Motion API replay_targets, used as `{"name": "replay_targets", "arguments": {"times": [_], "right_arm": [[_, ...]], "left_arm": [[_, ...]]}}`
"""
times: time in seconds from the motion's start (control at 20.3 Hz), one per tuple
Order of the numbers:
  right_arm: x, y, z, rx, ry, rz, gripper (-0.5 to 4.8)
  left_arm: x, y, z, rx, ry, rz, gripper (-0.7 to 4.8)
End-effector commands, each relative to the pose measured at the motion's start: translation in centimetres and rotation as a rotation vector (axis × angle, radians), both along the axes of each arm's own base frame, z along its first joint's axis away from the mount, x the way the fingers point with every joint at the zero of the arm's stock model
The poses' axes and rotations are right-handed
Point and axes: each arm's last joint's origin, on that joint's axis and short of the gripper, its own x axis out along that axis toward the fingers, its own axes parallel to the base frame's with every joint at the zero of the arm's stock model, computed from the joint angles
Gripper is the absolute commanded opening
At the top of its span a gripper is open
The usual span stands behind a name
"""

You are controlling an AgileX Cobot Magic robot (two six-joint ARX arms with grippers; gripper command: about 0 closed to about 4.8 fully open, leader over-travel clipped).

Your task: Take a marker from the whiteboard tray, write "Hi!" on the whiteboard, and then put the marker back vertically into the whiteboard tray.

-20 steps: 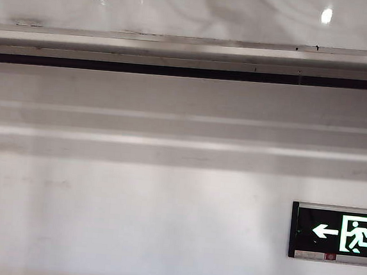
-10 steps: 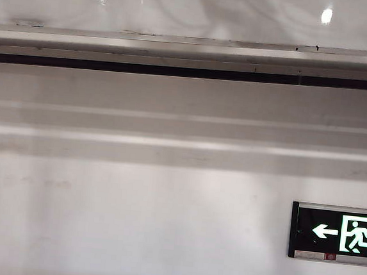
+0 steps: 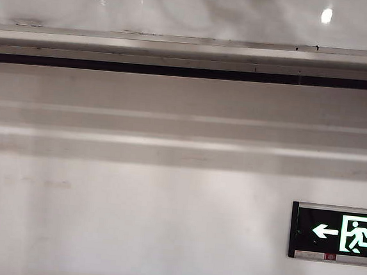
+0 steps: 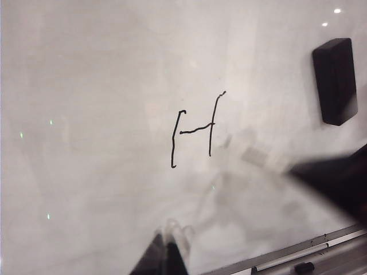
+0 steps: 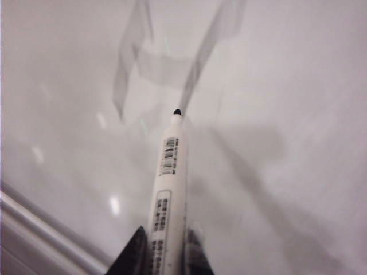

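Right wrist view: your right claw (image 5: 163, 252) pinches the marker (image 5: 167, 195), tip near the whiteboard (image 5: 298, 86); skewed contact could smear strokes. Left claw (image 4: 169, 255) appears pressed together, empty.

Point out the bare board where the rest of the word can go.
On the whiteboard, the patch between the drawn H and the black eraser is bare. The right gripper holds the marker, tip near the board. The left gripper hangs below the H.
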Motion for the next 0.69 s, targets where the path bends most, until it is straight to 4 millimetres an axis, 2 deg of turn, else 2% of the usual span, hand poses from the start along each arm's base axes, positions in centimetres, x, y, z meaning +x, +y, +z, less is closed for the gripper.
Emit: {"name": "replay_targets", "arguments": {"times": [0.05, 0.34, 0.69], "right_arm": [[0.2, -0.7, 0.9, 0.051, -0.046, -0.026, -0.01], [1.5, -0.7, 0.3, 0.044, -0.041, -0.043, -0.01], [1.7, -0.6, 0.5, 0.074, -0.071, -0.065, -0.01]], "left_arm": [[-0.3, 0.1, 0.3, -0.009, -0.020, -0.005, -0.05], [-0.3, 0.1, 0.3, -0.008, -0.018, -0.005, -0.05], [-0.3, 0.1, 0.3, -0.008, -0.017, -0.005, -0.05]]}}
